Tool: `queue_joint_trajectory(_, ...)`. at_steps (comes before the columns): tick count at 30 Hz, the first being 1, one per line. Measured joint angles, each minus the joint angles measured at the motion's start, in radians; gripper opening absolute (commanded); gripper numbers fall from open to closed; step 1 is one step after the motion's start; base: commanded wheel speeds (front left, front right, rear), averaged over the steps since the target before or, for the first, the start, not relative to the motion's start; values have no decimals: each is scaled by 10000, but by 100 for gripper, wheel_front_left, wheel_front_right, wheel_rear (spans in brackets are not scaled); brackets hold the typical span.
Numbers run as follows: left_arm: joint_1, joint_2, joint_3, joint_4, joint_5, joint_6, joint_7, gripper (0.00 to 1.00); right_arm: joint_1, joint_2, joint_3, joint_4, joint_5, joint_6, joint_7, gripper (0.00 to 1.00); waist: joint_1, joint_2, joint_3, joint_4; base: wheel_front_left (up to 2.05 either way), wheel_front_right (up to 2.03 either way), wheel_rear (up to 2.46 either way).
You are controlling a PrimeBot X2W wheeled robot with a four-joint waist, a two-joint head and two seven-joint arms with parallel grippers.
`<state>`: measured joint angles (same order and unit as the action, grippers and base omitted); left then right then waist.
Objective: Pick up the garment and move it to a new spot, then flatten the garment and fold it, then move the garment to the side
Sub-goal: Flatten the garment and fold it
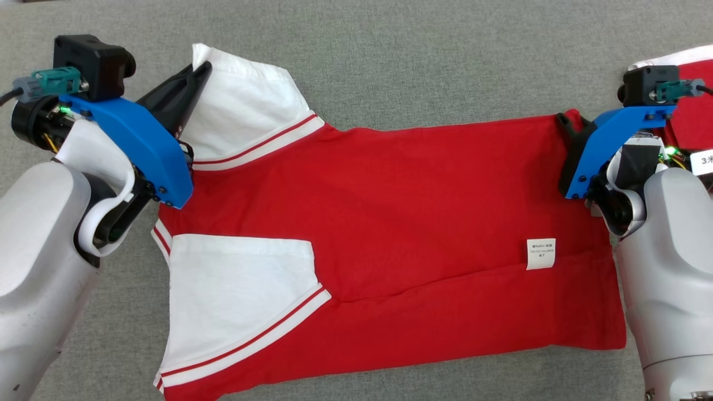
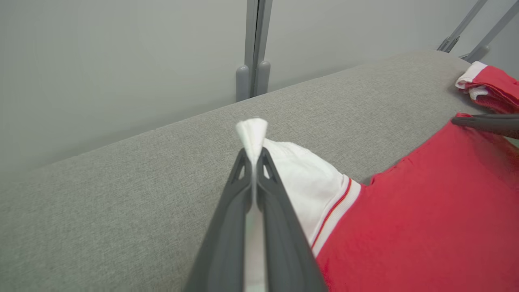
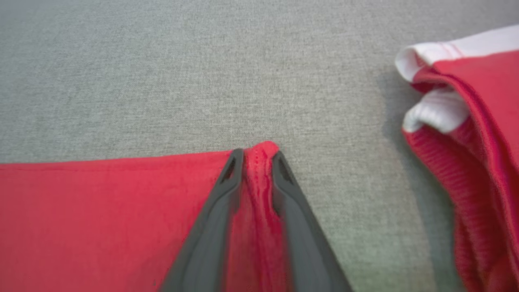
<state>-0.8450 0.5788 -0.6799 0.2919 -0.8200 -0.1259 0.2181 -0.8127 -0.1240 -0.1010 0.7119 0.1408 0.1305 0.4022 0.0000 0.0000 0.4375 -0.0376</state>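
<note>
The garment (image 1: 390,223) is a red shirt with white sleeves, spread flat on the grey fabric table (image 1: 390,67) and folded over along its length. My left gripper (image 1: 203,69) is at the far left corner, shut on the tip of the upper white sleeve (image 2: 308,178), which pokes out past the fingertips (image 2: 252,152). My right gripper (image 1: 562,120) is at the far right corner of the red hem. Its fingers (image 3: 227,190) pinch a raised ridge of red cloth (image 3: 258,182) between them.
A second red and white garment (image 1: 690,106) lies bunched at the table's far right, close beside my right gripper (image 3: 258,156). A white label (image 1: 541,253) shows on the red cloth. Grey metal posts (image 2: 253,48) stand behind the table's far edge.
</note>
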Motion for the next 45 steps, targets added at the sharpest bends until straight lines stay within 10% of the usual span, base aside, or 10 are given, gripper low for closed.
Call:
queue_joint_trajectory(4, 9, 6, -94, 42, -88, 0, -48, 0, -182, -13, 121, 418, -42, 2, -322, 0, 0, 0, -62, 2, 0, 0, 0)
queue_joint_trajectory(17, 1215, 349, -36, -656, -435, -6, -1143, 0, 555, -372, 926, 328, 1026, 2, -2449, 0, 0, 0, -871, 183, 0, 0, 0)
queue_joint_trajectory(28, 4531, 734, -79, -2389, -848, 830, -2562, 0, 3614, -1022, 1285, -1634, 2493, 2, -3440, 0, -2, 0, -2074, 469, 0, 0, 0)
queue_joint_trajectory(38, 6497, 10, -174, -1542, -1342, 767, -4182, 0, 5803, -662, 815, -2826, 2577, 2, -3735, 0, -1, 0, -2535, 516, 0, 0, 0)
queue_joint_trajectory(41, 6872, -301, -67, -1254, -1503, 529, -4550, 0, 6090, -543, 690, -2938, 2399, 2, -3950, 51, -1, 0, -2654, 514, 0, 0, 0)
queue_joint_trajectory(42, 7000, -410, 13, -1195, -1492, 433, -4648, 10, 6194, -479, 658, -2968, 2357, 2, -4040, 100, -1, 0, -2699, 516, 0, 0, 0)
queue_joint_trajectory(43, 7101, -525, 130, -1147, -1478, 339, -4704, 44, 6305, -418, 644, -2984, 2299, 2, -4098, 100, -1, 0, -2742, 522, 0, 0, 0)
queue_joint_trajectory(44, 7221, -660, 284, -1120, -1478, 265, -4765, 100, 6431, -364, 635, -3001, 2259, 2, -4186, 100, -1, 0, -2788, 532, 0, 0, 0)
queue_joint_trajectory(45, 7357, -800, 449, -1080, -1459, 201, -4771, 100, 6553, -297, 585, -3028, 2242, 2, -4326, 100, -1, 0, -2834, 542, 0, 0, 0)
